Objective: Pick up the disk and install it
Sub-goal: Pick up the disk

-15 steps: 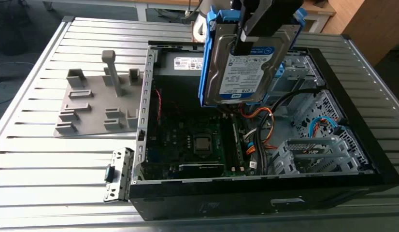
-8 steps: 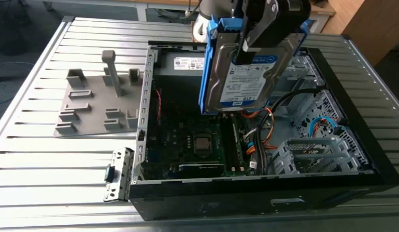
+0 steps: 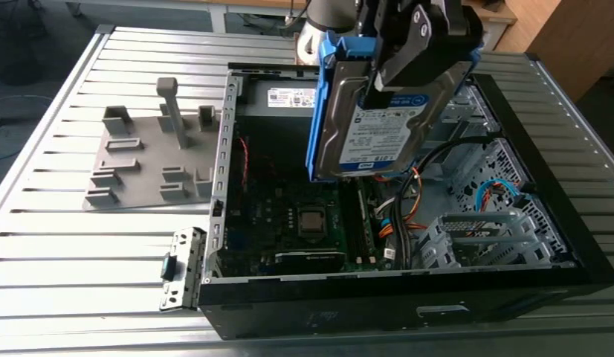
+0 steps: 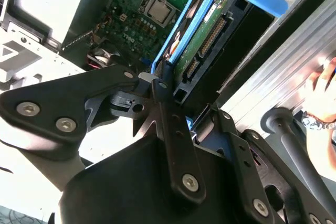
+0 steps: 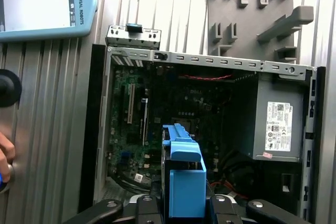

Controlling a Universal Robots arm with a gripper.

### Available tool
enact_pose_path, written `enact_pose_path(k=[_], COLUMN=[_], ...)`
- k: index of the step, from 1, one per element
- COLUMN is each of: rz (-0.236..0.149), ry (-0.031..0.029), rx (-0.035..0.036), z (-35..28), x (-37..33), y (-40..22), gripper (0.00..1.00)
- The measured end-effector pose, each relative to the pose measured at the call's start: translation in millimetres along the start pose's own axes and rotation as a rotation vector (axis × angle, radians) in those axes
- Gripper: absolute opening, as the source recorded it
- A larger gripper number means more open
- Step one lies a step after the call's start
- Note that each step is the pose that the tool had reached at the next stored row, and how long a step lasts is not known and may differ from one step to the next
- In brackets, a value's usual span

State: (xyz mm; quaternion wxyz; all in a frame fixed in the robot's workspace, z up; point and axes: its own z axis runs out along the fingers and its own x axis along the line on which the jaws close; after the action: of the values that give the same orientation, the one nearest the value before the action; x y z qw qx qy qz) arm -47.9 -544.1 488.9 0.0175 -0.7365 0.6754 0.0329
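On the exterior view's left of the open computer case (image 3: 220,186), a grey fixture plate (image 3: 149,167) with upright pegs is lying on the ribbed metal table (image 3: 59,275). Above the case's open side, over the motherboard (image 3: 297,219), the disk (image 3: 372,130) is hanging clear of everything. It is tilted on edge, with its labelled face showing in the exterior view.

The gripper (image 3: 411,63) is holding the disk from above. In the second wrist view its fingers (image 4: 167,114) are pressing on the drive's broad faces from both sides, so the jaws are standing close together with the drive clamped between them. Further to the exterior view's right, inside the case, a perforated metal drive cage (image 3: 485,238) is sitting among blue and orange cables.

The drive is looking stiff, smooth-faced and fairly heavy for its size, and it is probably sensitive to knocks. The plastic rails would likely give a little under pressure. The sound hold therefore seems to be across the thickness on the flat faces, away from the connector pins and the green circuit board showing in the second wrist view.

The disk's face is carrying a white-and-blue label with bar codes and fine print. The grey power supply box (image 5: 278,121) inside the case is wearing a white sticker with similar small lettering.
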Motion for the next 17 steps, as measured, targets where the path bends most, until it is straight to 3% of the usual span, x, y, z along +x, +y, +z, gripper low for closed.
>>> enact_pose_path(k=[4, 6, 10, 12, 17], rz=[0.0, 0.002, 0.036, 0.056, 0.074], ry=[-0.0067, -0.0071, -0.0079, -0.0064, 0.0045], rx=[0.0006, 0.0007, 0.0036, 0.0052, 0.0058], z=[0.4, 0.6, 2.1, 2.5, 2.6], x=[10.3, 15.1, 17.5, 17.6, 19.3], y=[0.9, 1.3, 1.5, 1.4, 1.6], gripper=[0.36, 0.36, 0.36, 0.36, 0.36])
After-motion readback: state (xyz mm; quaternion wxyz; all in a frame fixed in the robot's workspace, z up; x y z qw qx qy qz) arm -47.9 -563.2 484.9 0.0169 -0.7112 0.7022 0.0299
